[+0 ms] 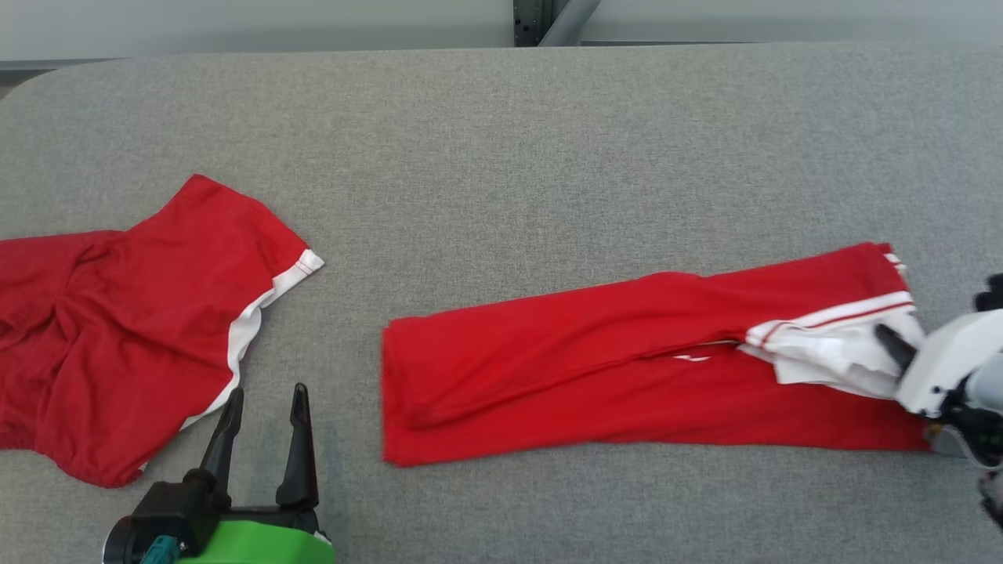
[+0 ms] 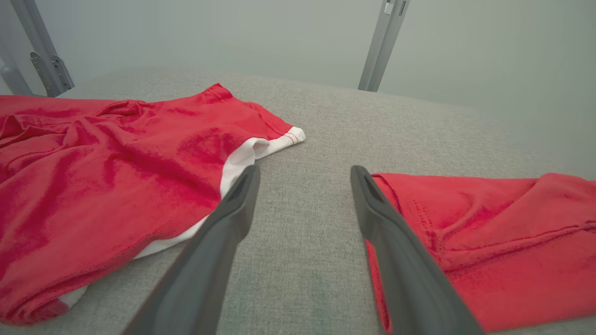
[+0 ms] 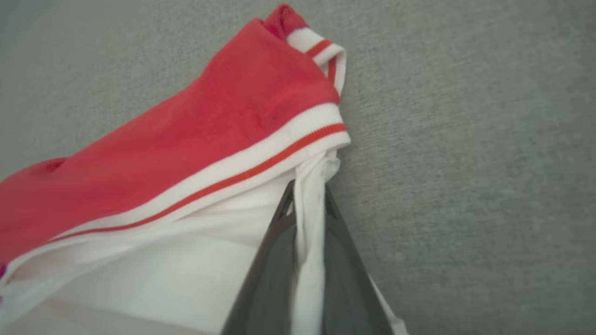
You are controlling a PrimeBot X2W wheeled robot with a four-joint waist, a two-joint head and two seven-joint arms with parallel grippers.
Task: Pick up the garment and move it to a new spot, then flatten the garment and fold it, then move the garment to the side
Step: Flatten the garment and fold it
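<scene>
Work surface: grey woven-fabric tabletop point(image 1: 501, 141), rounded at the far left corner. Behind it: plain pale grey wall point(image 1: 235, 19), matte. At top centre of the head view: dark metal upright point(image 1: 527, 19), slanted grey brace point(image 1: 570, 19) just beside. Left wrist view: slanted grey metal post point(image 2: 382, 46) at the far edge; second post point(image 2: 28, 42) with bolted bracket at left. Lighting even, diffuse; shadows faint.
</scene>
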